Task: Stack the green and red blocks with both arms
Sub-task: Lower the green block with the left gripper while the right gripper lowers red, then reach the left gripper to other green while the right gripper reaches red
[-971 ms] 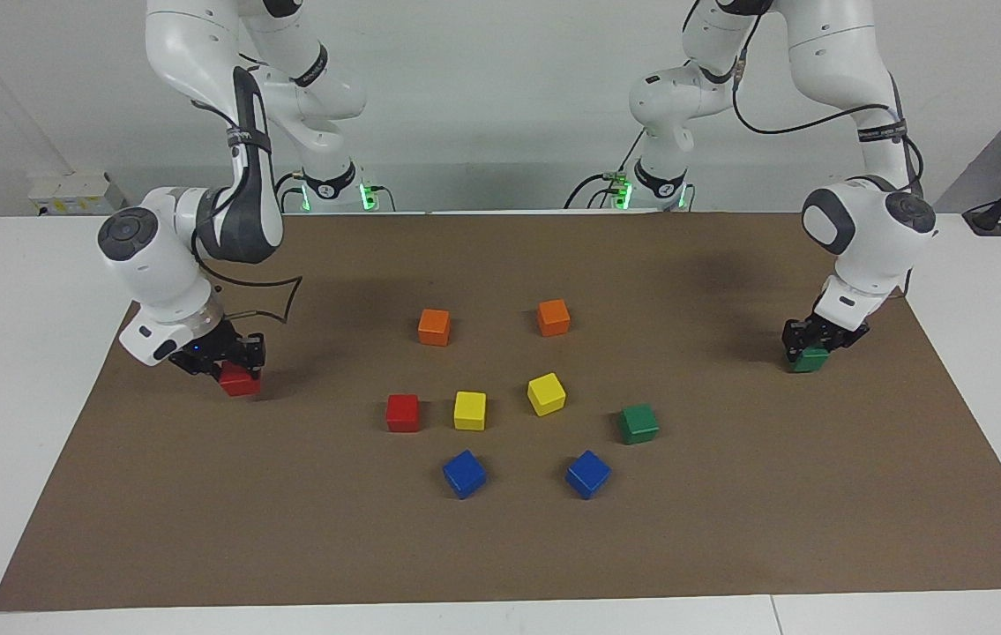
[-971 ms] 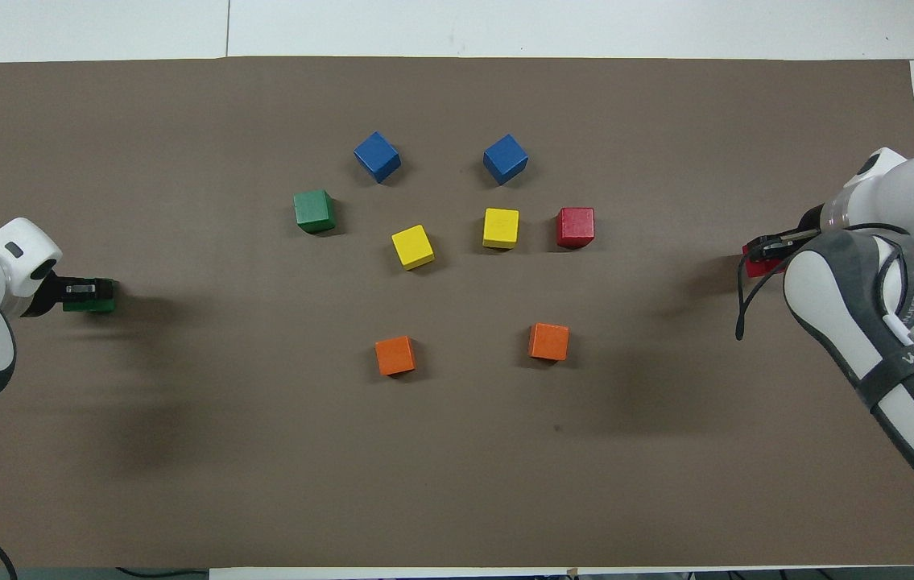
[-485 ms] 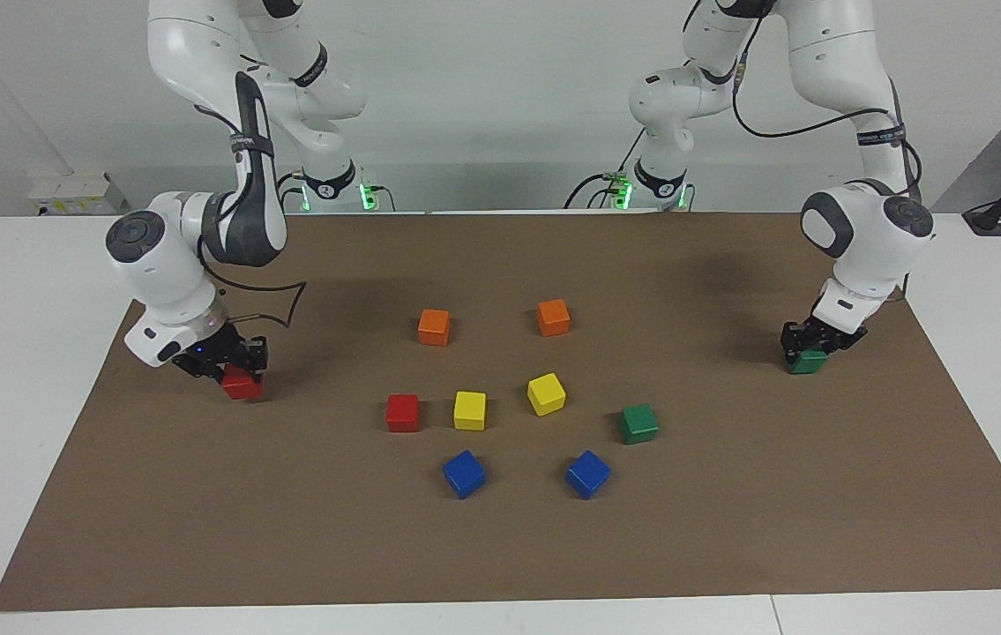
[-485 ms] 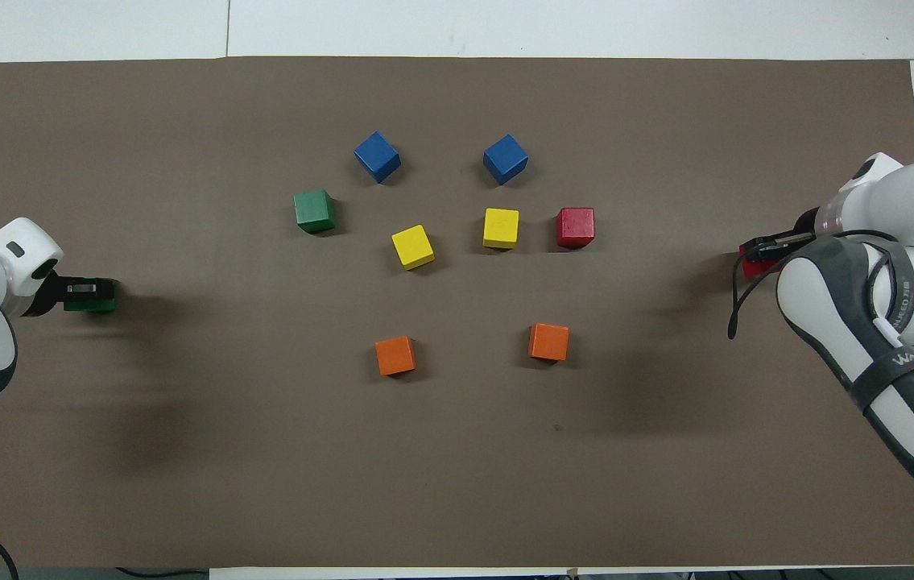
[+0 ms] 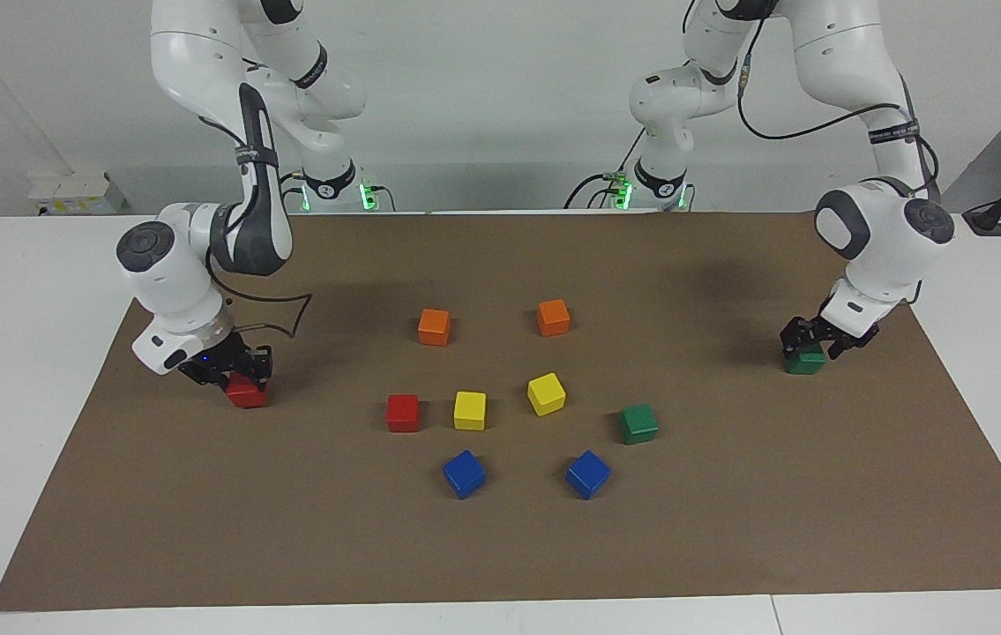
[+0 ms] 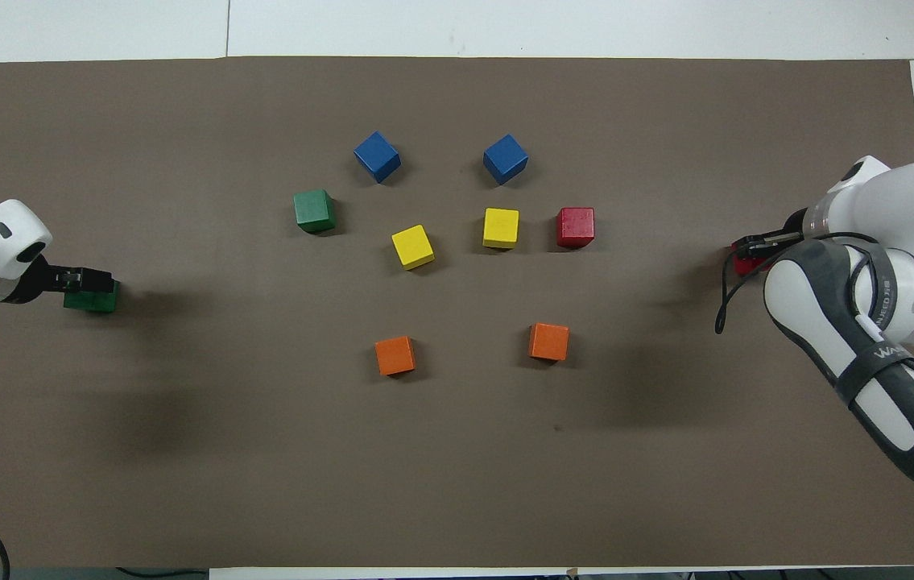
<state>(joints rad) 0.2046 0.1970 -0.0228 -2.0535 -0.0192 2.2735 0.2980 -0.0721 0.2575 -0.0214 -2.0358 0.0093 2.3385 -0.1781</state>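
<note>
One red block (image 5: 402, 412) and one green block (image 5: 638, 423) sit among the middle cluster, also in the overhead view as red block (image 6: 575, 226) and green block (image 6: 314, 211). My right gripper (image 5: 235, 372) is shut on a second red block (image 5: 247, 393) low at the mat, at the right arm's end; in the overhead view only an edge of this block (image 6: 740, 261) shows under the gripper (image 6: 754, 246). My left gripper (image 5: 810, 339) is open, just above a second green block (image 5: 804, 361) that rests on the mat at the left arm's end (image 6: 91, 300).
Two orange cubes (image 5: 434, 326) (image 5: 553, 317) lie nearer the robots than the cluster. Two yellow cubes (image 5: 469, 410) (image 5: 546, 393) lie between the middle red and green blocks. Two blue cubes (image 5: 464, 474) (image 5: 587, 474) lie farthest. The brown mat (image 5: 500, 547) covers the table.
My left gripper has lifted off the green block, which stayed on the mat. My right gripper has carried its red block a little toward the middle and down.
</note>
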